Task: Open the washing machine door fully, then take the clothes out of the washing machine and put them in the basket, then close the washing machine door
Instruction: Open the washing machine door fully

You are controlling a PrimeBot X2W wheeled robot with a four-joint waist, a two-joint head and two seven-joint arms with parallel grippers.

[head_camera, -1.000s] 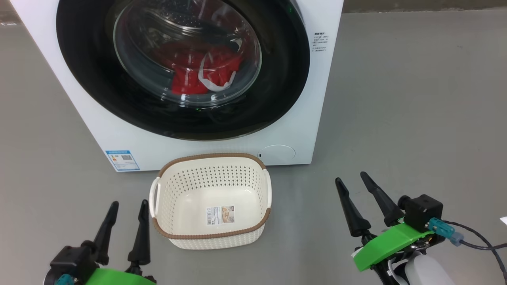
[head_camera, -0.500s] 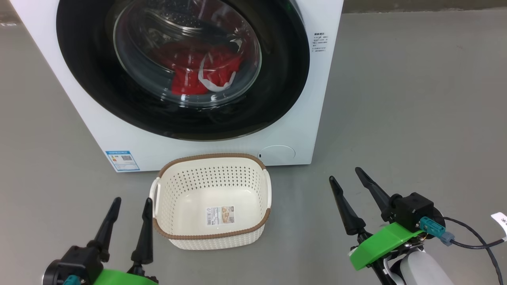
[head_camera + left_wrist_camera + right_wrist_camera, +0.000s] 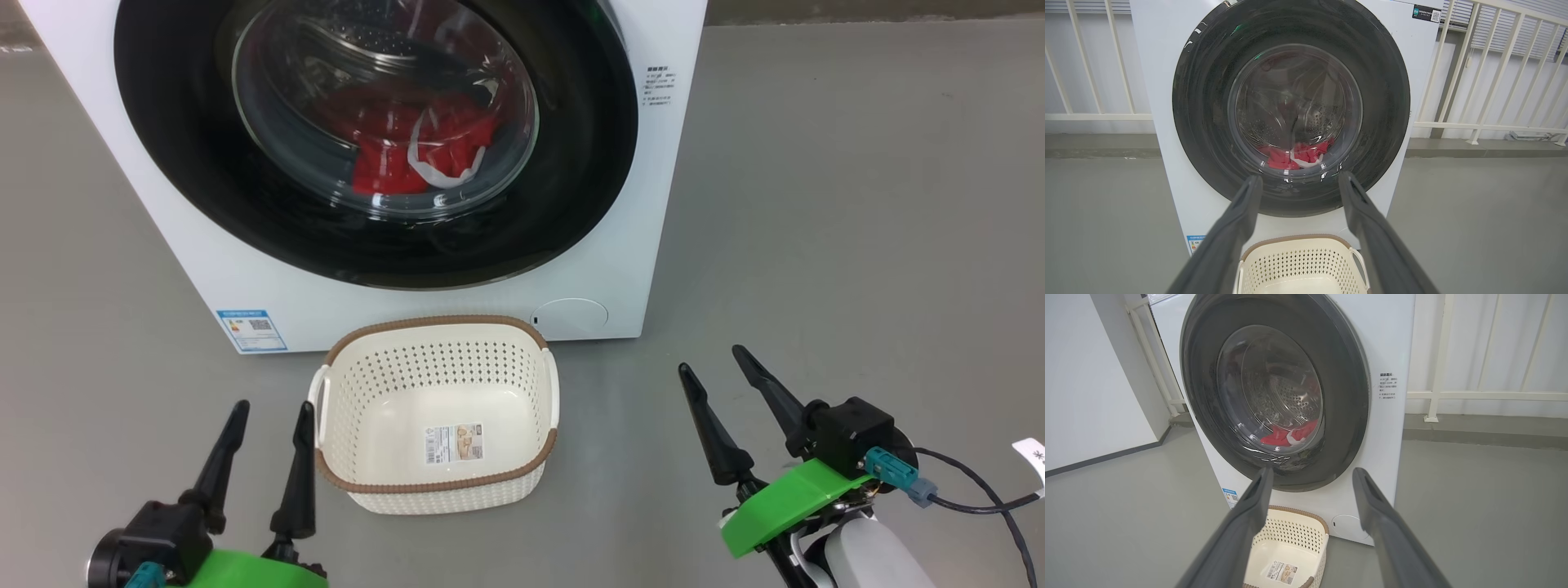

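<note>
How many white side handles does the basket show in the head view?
2. The left handle sits on the left end of the basket, the right handle on its right end. None seems hidden.

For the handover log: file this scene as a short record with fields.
door: washing machine door shut
clothes: red clothes inside the washing machine, seen through the door
basket: basket empty, on the floor in front of the machine
left arm: left gripper open, holding nothing, beside the basket
right arm: right gripper open, holding nothing, apart from the basket
</note>
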